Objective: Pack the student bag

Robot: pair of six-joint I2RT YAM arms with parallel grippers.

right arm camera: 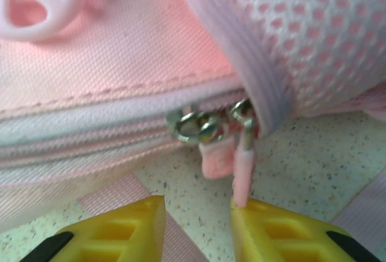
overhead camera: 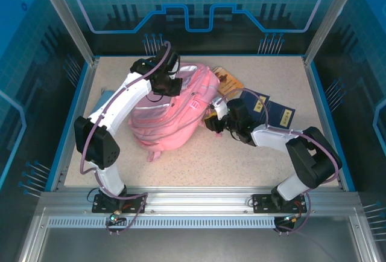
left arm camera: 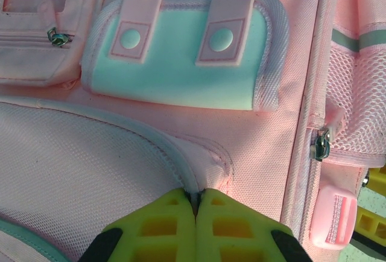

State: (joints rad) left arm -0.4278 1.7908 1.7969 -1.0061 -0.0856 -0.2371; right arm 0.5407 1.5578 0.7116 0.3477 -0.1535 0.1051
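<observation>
The student bag (overhead camera: 175,117), a big pink backpack, lies in the middle of the table. My left gripper (overhead camera: 167,85) rests on its upper part. In the left wrist view the yellow-green gripper (left arm camera: 197,200) is shut, pinching a pale piped seam of the student bag (left arm camera: 90,153) just below a mint pocket flap (left arm camera: 181,63). My right gripper (overhead camera: 215,121) is at the bag's right side. In the right wrist view this gripper (right arm camera: 198,217) is open, just below two metal zipper sliders (right arm camera: 205,126). A pink pull tab (right arm camera: 241,174) hangs down and touches the right fingertip (right arm camera: 265,220).
Dark blue books (overhead camera: 274,112) and an orange-brown item (overhead camera: 228,81) lie right of the bag. A light-blue case (overhead camera: 102,100) peeks out under the left arm. A side zipper (left arm camera: 321,144) and pink buckle (left arm camera: 332,217) sit at the bag's edge. Blue walls surround the table.
</observation>
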